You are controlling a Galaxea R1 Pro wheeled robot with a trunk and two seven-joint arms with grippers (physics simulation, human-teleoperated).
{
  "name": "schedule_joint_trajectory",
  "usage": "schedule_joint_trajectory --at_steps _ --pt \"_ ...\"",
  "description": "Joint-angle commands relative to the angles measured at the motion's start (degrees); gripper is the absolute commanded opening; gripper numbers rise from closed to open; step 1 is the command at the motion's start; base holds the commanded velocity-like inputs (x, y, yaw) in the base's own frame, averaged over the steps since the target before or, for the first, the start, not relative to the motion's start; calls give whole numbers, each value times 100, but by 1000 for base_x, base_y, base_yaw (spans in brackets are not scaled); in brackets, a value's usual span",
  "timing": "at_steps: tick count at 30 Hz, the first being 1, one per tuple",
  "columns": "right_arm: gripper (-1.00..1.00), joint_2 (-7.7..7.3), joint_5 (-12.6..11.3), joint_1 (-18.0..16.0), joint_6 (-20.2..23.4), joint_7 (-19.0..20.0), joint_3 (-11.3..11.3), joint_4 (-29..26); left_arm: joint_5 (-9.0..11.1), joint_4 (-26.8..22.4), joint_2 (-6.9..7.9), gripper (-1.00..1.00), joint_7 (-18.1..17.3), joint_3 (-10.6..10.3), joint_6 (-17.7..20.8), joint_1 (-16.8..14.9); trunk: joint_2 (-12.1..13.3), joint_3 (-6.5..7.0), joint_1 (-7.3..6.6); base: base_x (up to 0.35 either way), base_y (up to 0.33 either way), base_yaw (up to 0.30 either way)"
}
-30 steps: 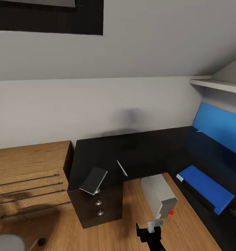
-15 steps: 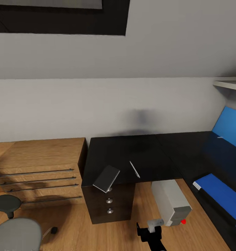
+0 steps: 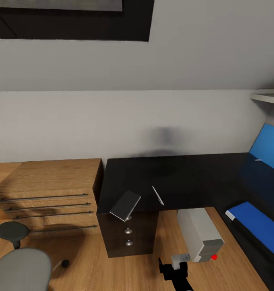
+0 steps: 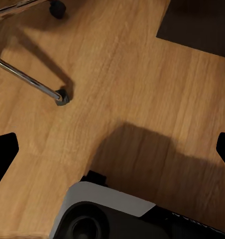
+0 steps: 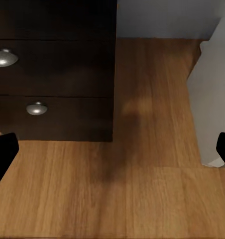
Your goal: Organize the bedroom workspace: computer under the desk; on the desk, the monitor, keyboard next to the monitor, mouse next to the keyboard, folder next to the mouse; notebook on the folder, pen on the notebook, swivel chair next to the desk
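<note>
- Notebook (image 3: 125, 205) is, by my reading, the thing to fetch next; the right gripper (image 5: 112, 152) is low over the floor with its fingertips wide apart and nothing between them; it faces the drawer unit (image 5: 53, 74).
- Left gripper (image 4: 112, 154) is likewise spread wide and empty; it looks down on bare floor, near a chrome leg and castor of the swivel chair (image 3: 20, 268).
- Just beyond the right gripper, the computer (image 3: 199, 233) lies on the floor in the angle of the L; its far end runs in under the desk (image 3: 173, 173).
- Up and to the robot's left of that gripper, the notebook sits tilted, overhanging the front edge above the drawers; its long axis runs slantwise, away and to the right; the right arm looks the nearer.
- Pen (image 3: 157, 195) lies on the top just beside the notebook, apart from it, slanted the other way.
- Folder (image 3: 254, 220) lies flat on the desk's right wing, well apart from both; the carry would go rightward across the corner.
</note>
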Motion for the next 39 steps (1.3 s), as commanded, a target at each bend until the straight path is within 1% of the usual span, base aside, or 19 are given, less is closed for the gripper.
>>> schedule_joint_trajectory --at_steps 1,23,28,39 --pt "100 2 61 -3 -11 -43 -25 4 42 2 0 100 14 -21 -18 -3 -5 -7 -5 -137 -73 243" --pt "100 -2 61 -3 -20 -44 -28 5 50 2 2 100 14 -17 -18 -3 -5 -7 -5 -11 -6 256" --pt "100 -10 64 -3 -20 -43 -23 5 50 2 2 100 14 -17 -18 -3 -5 -7 -5 0 0 94" --pt "100 -44 70 -3 -11 -43 -20 -19 50 2 2 100 14 -17 -18 -3 -5 -7 -5 0 0 8"
